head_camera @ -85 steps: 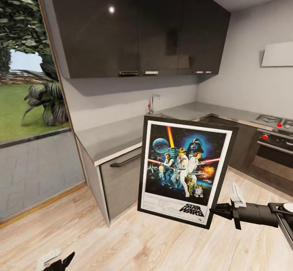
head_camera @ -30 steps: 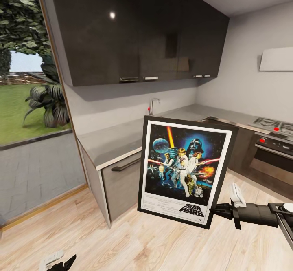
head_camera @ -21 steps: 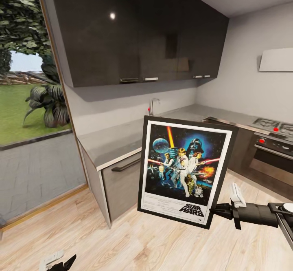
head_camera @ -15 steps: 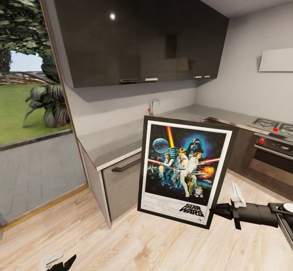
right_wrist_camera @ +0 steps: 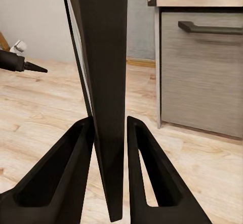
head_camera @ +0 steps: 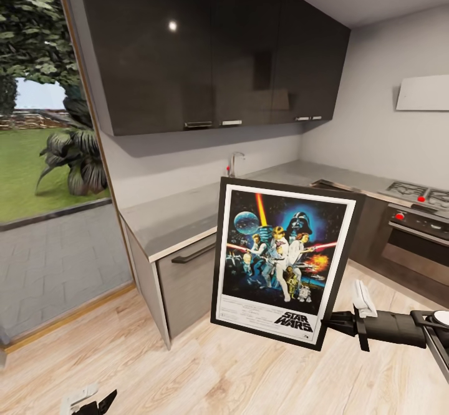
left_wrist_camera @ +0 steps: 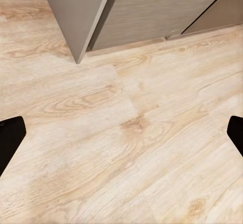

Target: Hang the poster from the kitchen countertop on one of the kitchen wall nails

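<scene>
The right gripper (head_camera: 340, 323) is clamped on the poster (head_camera: 284, 260), pinching the lower corner of its black frame on the robot's right. The poster stands nearly upright in the air in front of the robot, tipped a little to one side, its picture facing the head camera — dark blue artwork, white border, black "STAR WARS" lettering at the bottom. It is off the kitchen countertop (head_camera: 174, 215), which runs behind it along the wall and turns the corner toward the oven (head_camera: 416, 240) and the hob (head_camera: 415, 190). In the right wrist view the poster (right_wrist_camera: 104, 82) appears edge-on as a dark slab, with the two fingers (right_wrist_camera: 71, 173) pressed against either face of the frame.

The left gripper (head_camera: 90, 399) hangs well above the wooden floor (head_camera: 206, 371), at the bottom edge of the head view. In the left wrist view its fingertips (left_wrist_camera: 10, 140) sit at the two sides of the picture, well apart, with bare floor (left_wrist_camera: 121, 133) between them — the jaws are spread and hold nothing.

A steel tap (head_camera: 234, 162) rises from the countertop below the dark glossy wall cupboards (head_camera: 206, 47). To the robot's left a glass opening shows lawn and a leafy plant (head_camera: 75, 159) outside.
</scene>
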Motion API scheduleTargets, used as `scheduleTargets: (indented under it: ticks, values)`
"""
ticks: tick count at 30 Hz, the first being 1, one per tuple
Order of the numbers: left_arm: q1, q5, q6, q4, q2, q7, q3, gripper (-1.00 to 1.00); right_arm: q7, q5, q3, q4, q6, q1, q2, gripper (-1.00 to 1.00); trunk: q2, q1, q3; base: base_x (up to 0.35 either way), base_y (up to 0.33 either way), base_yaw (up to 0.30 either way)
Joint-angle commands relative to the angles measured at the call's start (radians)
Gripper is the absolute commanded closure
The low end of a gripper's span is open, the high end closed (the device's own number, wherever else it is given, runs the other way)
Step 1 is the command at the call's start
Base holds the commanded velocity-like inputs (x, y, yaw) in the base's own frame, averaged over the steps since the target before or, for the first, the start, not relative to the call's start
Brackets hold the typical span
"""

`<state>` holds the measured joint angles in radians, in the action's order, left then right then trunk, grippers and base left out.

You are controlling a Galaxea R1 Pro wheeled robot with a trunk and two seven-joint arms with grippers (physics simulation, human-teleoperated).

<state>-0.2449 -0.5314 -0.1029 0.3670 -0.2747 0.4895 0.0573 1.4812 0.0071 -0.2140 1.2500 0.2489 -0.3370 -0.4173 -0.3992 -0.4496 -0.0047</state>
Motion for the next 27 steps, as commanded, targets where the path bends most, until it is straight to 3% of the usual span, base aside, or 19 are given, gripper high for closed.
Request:
scheduleTargets:
  ticks: [1,27]
  values:
    - [-0.001,-0.004,0.0,-0.002,0.0,0.006,0.003,-1.0,0.005,0.001,-0.001,0.0,0.012,0.0,0.0,1.0,-0.001,0.0,-0.001,0.0,0.0,0.0]
    - [-0.001,-0.004,-0.013,-0.002,0.0,0.009,-0.007,-1.0,0.005,0.001,-0.001,0.0,0.012,0.001,0.0,1.0,-0.001,0.0,-0.001,-0.011,0.0,0.0]
